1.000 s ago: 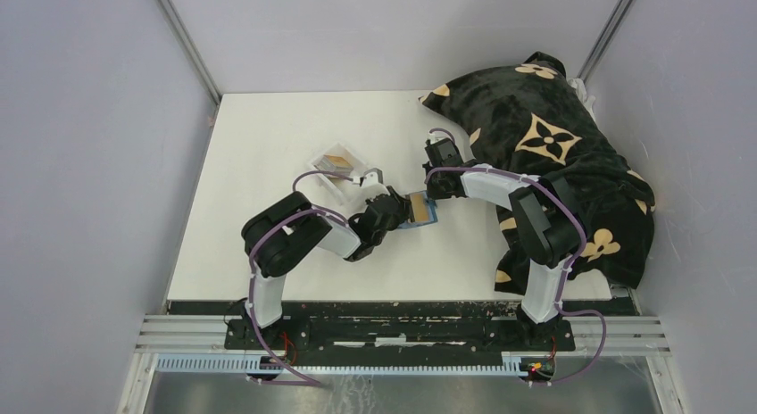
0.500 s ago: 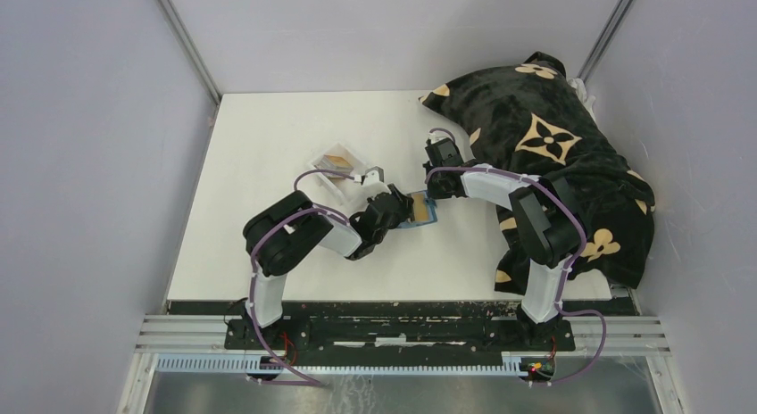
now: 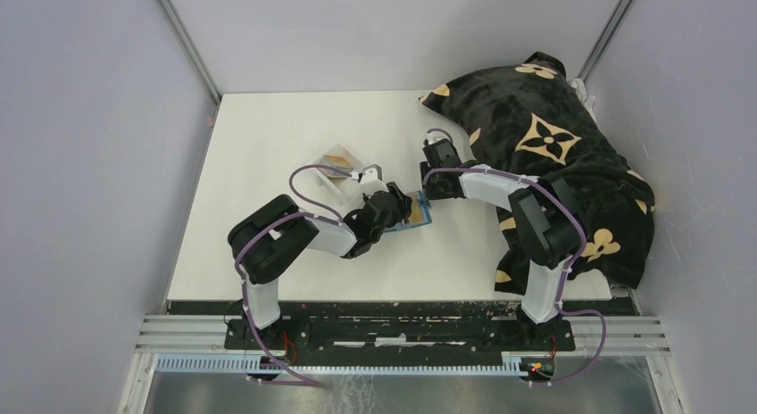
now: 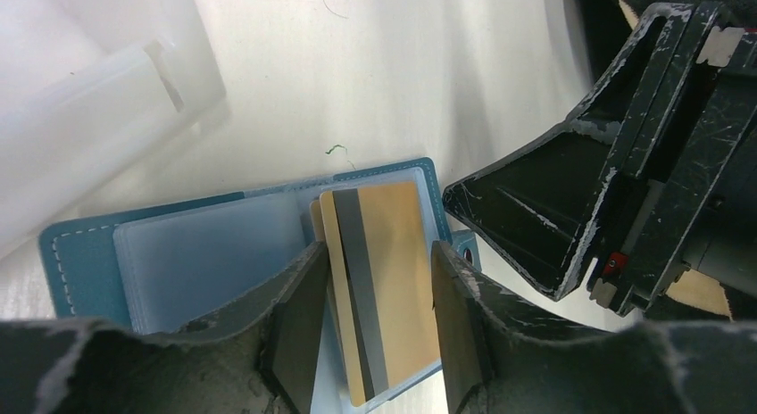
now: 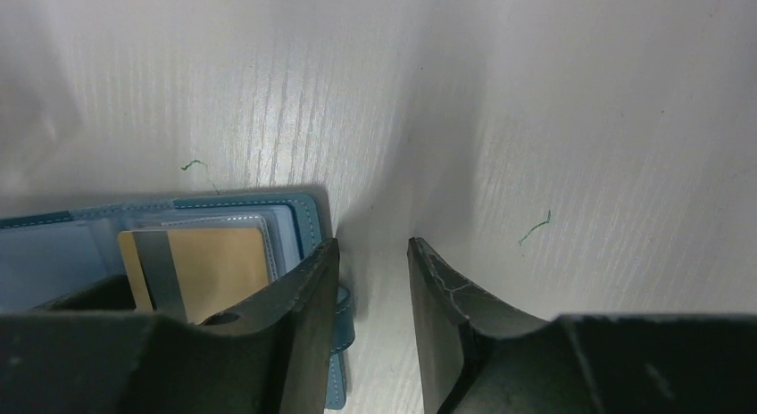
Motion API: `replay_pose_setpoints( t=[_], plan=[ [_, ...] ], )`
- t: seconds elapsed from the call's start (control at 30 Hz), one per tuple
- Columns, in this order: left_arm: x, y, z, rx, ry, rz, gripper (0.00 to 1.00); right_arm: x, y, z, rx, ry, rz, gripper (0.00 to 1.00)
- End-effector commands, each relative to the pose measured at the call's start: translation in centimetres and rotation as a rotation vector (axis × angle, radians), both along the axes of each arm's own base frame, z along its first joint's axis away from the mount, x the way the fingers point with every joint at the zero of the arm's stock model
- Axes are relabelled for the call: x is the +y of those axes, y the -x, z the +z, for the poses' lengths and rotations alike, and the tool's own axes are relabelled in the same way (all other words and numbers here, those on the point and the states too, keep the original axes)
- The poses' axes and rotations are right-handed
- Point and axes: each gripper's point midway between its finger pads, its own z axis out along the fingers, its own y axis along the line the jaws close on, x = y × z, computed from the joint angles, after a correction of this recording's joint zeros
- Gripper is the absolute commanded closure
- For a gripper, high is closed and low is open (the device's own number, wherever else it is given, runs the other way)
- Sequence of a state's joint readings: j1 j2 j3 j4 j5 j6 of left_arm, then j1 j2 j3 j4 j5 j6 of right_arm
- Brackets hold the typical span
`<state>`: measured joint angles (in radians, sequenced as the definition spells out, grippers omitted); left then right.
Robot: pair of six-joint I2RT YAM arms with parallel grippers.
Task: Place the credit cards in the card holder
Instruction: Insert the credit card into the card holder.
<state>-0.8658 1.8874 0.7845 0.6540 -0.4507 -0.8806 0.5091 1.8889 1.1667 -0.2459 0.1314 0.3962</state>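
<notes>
You are working in a robotics lab test cell, not a home or a shop. Plain grey walls (image 3: 89, 182) and metal corner posts (image 3: 186, 48) are boxing in a bare white worktop (image 3: 259, 146). The left arm (image 3: 268, 240) and right arm (image 3: 544, 222) are trailing purple cables (image 3: 308, 168) and standing on a black base plate (image 3: 402, 334) across aluminium rails (image 3: 178, 332). A black patterned cloth (image 3: 544, 137) is lying heaped on the right.

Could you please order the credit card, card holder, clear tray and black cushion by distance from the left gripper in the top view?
1. credit card, just beneath the open left gripper.
2. card holder, directly beneath.
3. clear tray, back-left.
4. black cushion, far right.
</notes>
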Motion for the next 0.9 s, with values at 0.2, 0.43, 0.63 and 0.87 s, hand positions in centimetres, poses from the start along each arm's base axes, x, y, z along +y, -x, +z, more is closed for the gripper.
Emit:
replay_pose_setpoints(
  t=[0.2,0.43,0.63,0.87],
  plan=[
    [0.2,-1.3,5.0,-0.121,-0.071,-0.006,0.44,-0.1,-2.2,5.1,-0.162,0.008,0.003,0.54],
    [1.9,-0.9,8.7,-0.187,-0.079,0.018,0.44,-1.1,-3.6,9.2,-0.313,0.029,-0.015,0.53],
    [5.5,1.5,8.4,-0.164,-0.128,0.041,0.44,-2.2,-4.3,11.5,-0.413,0.003,-0.13,0.44],
    [9.7,5.1,5.1,-0.065,-0.064,0.124,0.42,-0.4,-3.1,11.9,-0.377,-0.141,-0.117,0.32]
  ],
)
